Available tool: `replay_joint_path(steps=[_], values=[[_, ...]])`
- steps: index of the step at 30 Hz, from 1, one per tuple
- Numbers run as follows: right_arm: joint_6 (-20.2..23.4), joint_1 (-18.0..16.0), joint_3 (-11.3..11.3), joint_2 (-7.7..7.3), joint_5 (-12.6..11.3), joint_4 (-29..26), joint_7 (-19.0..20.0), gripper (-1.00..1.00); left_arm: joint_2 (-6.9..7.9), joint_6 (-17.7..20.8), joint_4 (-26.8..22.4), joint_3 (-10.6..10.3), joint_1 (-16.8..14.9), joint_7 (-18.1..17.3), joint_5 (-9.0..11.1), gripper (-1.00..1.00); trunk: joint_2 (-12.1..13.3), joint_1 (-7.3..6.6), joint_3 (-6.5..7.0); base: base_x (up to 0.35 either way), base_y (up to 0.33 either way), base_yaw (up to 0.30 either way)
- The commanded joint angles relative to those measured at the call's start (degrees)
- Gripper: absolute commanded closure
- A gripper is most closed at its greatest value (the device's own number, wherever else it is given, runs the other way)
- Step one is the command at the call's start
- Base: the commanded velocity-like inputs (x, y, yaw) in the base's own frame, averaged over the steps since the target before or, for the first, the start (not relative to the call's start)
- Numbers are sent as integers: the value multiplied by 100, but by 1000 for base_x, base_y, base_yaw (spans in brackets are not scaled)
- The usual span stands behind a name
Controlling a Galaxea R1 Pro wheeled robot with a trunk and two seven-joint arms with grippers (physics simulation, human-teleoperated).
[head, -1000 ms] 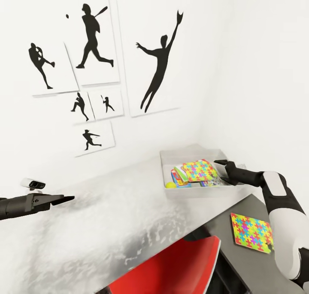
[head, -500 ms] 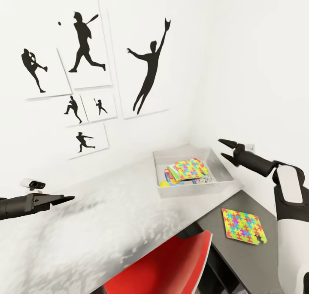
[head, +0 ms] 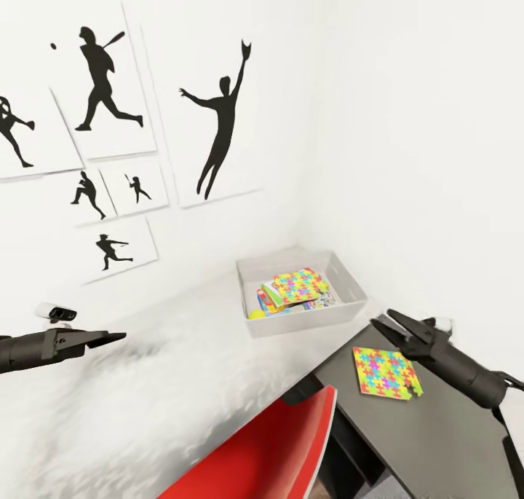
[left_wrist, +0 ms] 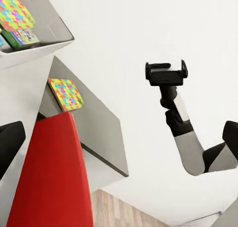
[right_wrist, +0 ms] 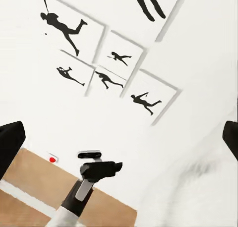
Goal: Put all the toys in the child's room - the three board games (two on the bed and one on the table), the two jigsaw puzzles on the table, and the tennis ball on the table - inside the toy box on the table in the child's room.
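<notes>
Now, right gripper (head: 391, 325): its black pointed fingers are standing spread with nothing between them, hovering above the table's dark grey part, near its joint with the light top.
Loose jigsaw puzzle (head: 386, 372): a thin flat sheet of yellow, pink, blue and green interlocking pieces is lying on the dark top, just below the spread fingertips and apart from them.
Toy box (head: 351, 289): a shallow light grey bin with sloping sides is sitting at the far corner of the table (head: 182, 382), against the wall.
Box contents: a second puzzle sheet (head: 295, 285) is resting tilted on a lettered board game (head: 270, 296), with the tennis ball (head: 256, 314) beside them.
Left gripper (head: 109, 336): it is reaching over the light mottled top, well apart from the box; whether it is parted or closed cannot be told.
Red chair (head: 276, 448): its smooth curved back is standing at the table's near edge.
</notes>
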Motion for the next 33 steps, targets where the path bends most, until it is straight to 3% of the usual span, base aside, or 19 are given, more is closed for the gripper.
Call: replay_joint_path(steps=[1,6,11,18,33], values=[[-51,161,-6,6,24,-67,317,-100,4,60,-2,-2,-2,-19,2,-100,-11,4,-5,0,0,-229],[-935,888,15,53,44,-171,1370,-100,8,-8,-2,5,-2,-19,2,-100,-11,4,26,0,0,-229],[-1689,1526,47,72,83,-184,2124,-100,7,-72,-2,2,-2,-19,5,-100,-11,4,58,0,0,-229],[-1925,1651,70,77,96,-186,2340,-100,7,-88,-2,6,-2,-19,-1,-100,-11,4,101,0,0,-229],[-1982,1667,184,70,202,-151,2374,-100,8,-91,-2,6,-2,-19,-3,-100,-11,4,195,0,0,-229]])
